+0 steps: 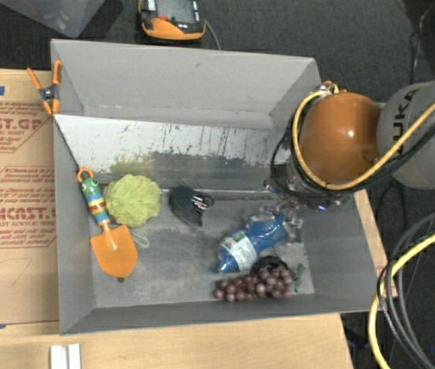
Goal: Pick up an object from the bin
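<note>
My gripper (289, 210) is low at the right side of the bin, just below the orange cover on the wrist. It is over the upper right end of a blue plastic bottle (248, 244) with a white and green label, which lies slanted on the bin floor. A bunch of dark purple grapes (257, 283) lies right below the bottle, near the front wall. A small black object (187, 206) rests to the bottle's left, in the middle of the floor.
A fluffy green sponge ball (134, 199) lies at the left. Next to it is an orange toy shovel (110, 241) with a multicoloured handle along the left wall. The arm comes in over the bin's right wall.
</note>
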